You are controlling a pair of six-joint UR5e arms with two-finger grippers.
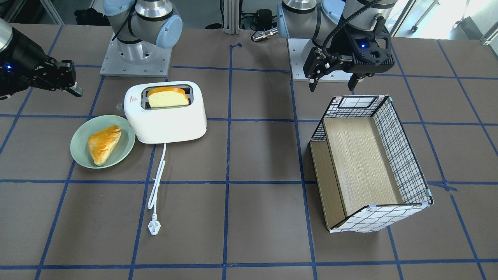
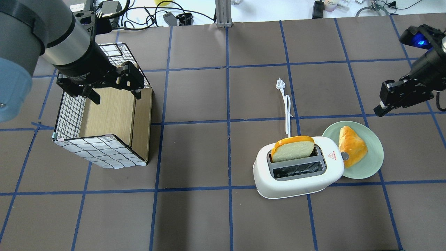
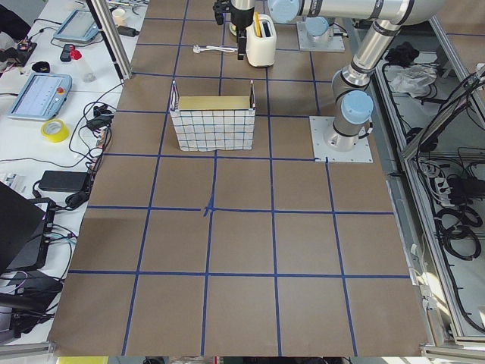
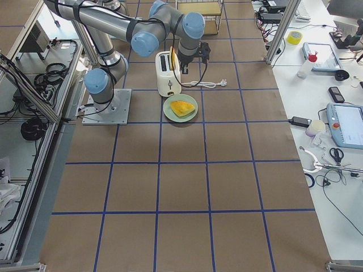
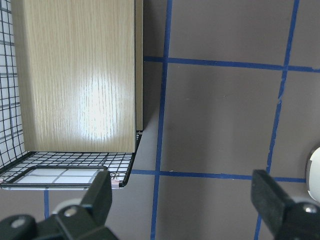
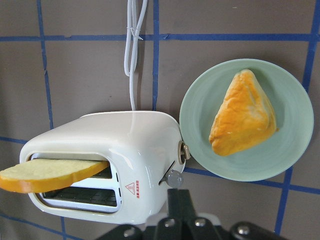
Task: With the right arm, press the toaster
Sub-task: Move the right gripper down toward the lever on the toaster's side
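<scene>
The white toaster (image 1: 167, 124) stands on the table with a slice of bread (image 1: 167, 99) upright in one slot; it also shows in the overhead view (image 2: 299, 183). Its lever knob (image 6: 175, 177) is on the end that faces the green plate. My right gripper (image 2: 379, 111) is shut and empty. It hovers apart from the toaster, beyond the plate, and shows at the left edge of the front view (image 1: 77, 91). In the right wrist view its fingers (image 6: 178, 200) sit just below the lever knob. My left gripper (image 2: 115, 97) is open and empty above the checked box.
A green plate (image 2: 374, 167) with a triangular piece of bread (image 2: 352, 150) touches the toaster's lever end. The white cord and plug (image 2: 279, 83) trail away from the toaster. The checked wire-pattern box (image 2: 101, 153) with a wooden insert lies under my left gripper.
</scene>
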